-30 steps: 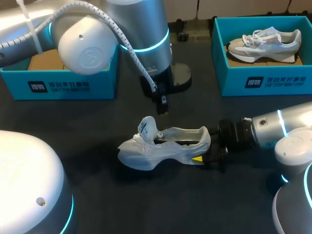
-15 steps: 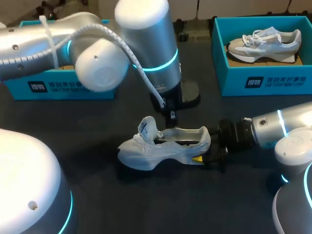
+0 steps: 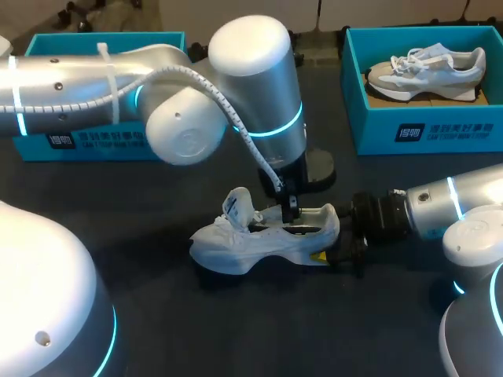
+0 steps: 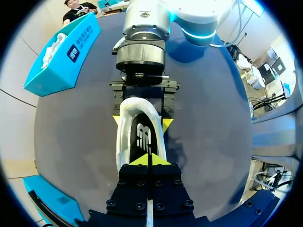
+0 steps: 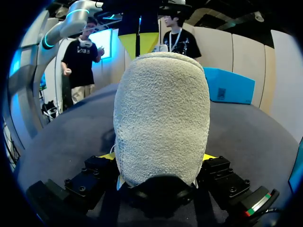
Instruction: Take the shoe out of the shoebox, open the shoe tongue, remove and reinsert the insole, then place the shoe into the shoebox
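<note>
Looking down from the head camera, I have the white shoe (image 3: 259,239) lying on the dark table (image 3: 157,314) near the middle, toe toward my left side and heel toward my right. It is outside both boxes. Its tongue (image 3: 240,206) stands up and forward over the laces, leaving the mouth of the shoe open.

My right gripper (image 3: 328,245) comes in low from the right and holds the heel. In the left wrist view its two yellow tips sit against the heel's two sides, so the right gripper (image 4: 142,122) is clamped on the shoe (image 4: 124,137). The right wrist view shows little but the grey heel fabric (image 5: 161,118) filling the space between its fingers.

My left arm reaches across from the left, and the left gripper (image 3: 292,212) points straight down at the shoe's opening, just inside the collar. From its own camera the left gripper (image 4: 147,160) has its yellow tips pressed together with only a thin seam between them, right over the dark insole (image 4: 144,139). I cannot tell whether they touch it.

The left shoebox (image 3: 86,145) sits at the back left, partly hidden by my left arm. The right shoebox (image 3: 377,118) at the back right holds a second shoe (image 3: 428,71), grey and white
</note>
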Controlling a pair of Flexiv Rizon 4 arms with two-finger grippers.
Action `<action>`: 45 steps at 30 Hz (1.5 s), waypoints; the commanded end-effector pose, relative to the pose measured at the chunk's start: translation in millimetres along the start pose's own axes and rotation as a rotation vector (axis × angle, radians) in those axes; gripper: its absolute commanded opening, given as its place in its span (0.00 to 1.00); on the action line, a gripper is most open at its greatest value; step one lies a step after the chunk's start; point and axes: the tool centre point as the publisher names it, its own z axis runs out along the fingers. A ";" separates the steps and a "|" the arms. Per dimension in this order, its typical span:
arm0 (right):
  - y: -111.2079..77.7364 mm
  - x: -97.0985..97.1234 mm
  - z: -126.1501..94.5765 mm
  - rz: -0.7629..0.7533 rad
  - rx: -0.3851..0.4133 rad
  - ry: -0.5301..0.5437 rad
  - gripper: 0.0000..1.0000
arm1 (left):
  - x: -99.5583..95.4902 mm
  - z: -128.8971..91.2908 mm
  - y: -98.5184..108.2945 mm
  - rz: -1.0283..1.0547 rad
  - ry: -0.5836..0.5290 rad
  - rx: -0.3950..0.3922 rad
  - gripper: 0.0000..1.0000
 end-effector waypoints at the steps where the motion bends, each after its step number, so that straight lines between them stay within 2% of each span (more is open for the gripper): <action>1: -9.5 -4.7 4.4 0.000 0.002 -0.002 0.00 | -2.9 10.1 -7.3 0.003 0.016 -0.013 0.00; 12: -9.5 -4.7 4.4 0.000 0.002 -0.002 0.00 | -9.2 33.7 -5.7 0.003 0.116 -0.026 0.00; 21: -9.5 -4.7 4.4 0.000 0.002 -0.002 0.00 | -0.6 37.6 -3.6 0.004 0.153 -0.014 0.00; 34: -9.5 -4.7 4.4 0.000 0.002 -0.002 0.00 | 2.1 46.9 9.8 0.028 0.184 -0.057 0.00; 35: -9.5 -4.7 4.4 0.000 0.002 -0.002 0.00 | 2.0 48.2 11.3 0.031 0.186 -0.059 0.10; 37: -9.5 -4.7 4.4 0.000 0.002 -0.002 0.00 | 1.7 49.5 12.3 0.040 0.191 -0.068 0.15; 38: -9.5 -4.7 4.4 0.000 0.002 -0.002 0.00 | 1.9 50.7 13.2 0.044 0.193 -0.068 0.24; 45: -9.5 -4.7 4.4 0.000 0.002 -0.002 0.00 | -1.2 58.7 16.1 0.062 0.207 -0.078 0.29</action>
